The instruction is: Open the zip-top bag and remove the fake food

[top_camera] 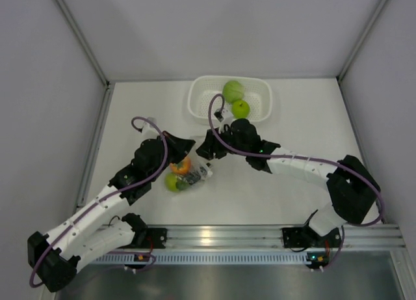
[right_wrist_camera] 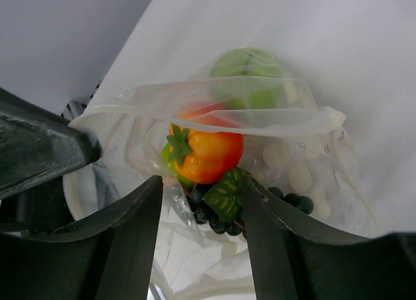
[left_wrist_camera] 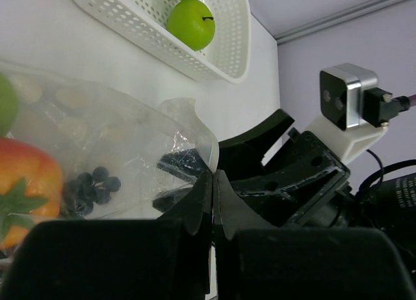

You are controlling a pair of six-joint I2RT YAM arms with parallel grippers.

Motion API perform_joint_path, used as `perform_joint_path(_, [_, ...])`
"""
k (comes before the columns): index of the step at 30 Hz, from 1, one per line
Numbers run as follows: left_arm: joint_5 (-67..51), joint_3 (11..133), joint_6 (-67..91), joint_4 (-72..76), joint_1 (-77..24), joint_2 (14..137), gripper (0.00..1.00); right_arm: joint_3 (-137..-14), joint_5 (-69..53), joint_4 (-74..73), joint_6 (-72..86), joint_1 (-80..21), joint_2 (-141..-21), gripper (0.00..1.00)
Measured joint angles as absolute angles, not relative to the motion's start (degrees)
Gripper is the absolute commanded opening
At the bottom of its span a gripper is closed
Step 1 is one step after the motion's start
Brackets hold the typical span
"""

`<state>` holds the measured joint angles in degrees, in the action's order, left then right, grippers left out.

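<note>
The zip-top bag (top_camera: 195,176) lies on the table between both arms, its mouth open. My left gripper (left_wrist_camera: 213,176) is shut on the bag's rim (left_wrist_camera: 195,127) and holds that edge up. Inside the bag lie fake food pieces: a red-yellow persimmon (right_wrist_camera: 208,150), a green fruit (right_wrist_camera: 247,66) behind it, and a dark grape bunch (right_wrist_camera: 214,215) with a leaf. My right gripper (right_wrist_camera: 203,183) reaches into the bag mouth, half open, its fingers still short of the grape bunch. The right finger (right_wrist_camera: 273,235) does not yet touch the leaf; a gap and a fold of plastic remain at the left finger.
A white perforated basket (top_camera: 198,105) stands at the back centre, holding a pale green ball (top_camera: 233,90) and a green apple (top_camera: 240,108). Grey walls close in the table on the left, back and right. The arms' rail runs along the near edge.
</note>
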<state>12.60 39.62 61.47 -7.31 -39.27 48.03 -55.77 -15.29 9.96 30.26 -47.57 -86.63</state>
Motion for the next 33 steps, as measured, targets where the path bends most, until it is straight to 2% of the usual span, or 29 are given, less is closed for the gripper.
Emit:
perform_joint_path(5, [12.2,39.7,61.6,-7.3,-39.3,48.0,0.0,-52.6,-10.8,17.8,34.3,-49.9,-89.5,0.54])
perform_joint_path(13, [11.4,39.7,62.3,-7.3,-39.3,48.0,0.0,-50.3,-7.6,27.0,39.2,-51.5,-94.5,0.63])
perform_joint_path(17, [11.1,39.7,62.7,-7.3,-39.3,48.0,0.0,-50.3,-8.0,30.9,40.8,-52.0,-98.3,0.66])
perform_joint_path(27, [9.4,39.7,63.2,-7.8,-39.3,47.2,0.0,-50.4,-13.5,40.4,44.4,-52.1,-105.5,0.81])
perform_joint_path(33, [9.3,39.4,64.0,-7.6,-39.3,47.1,0.0,-50.4,-17.7,48.7,48.4,-52.2,-110.0,0.84])
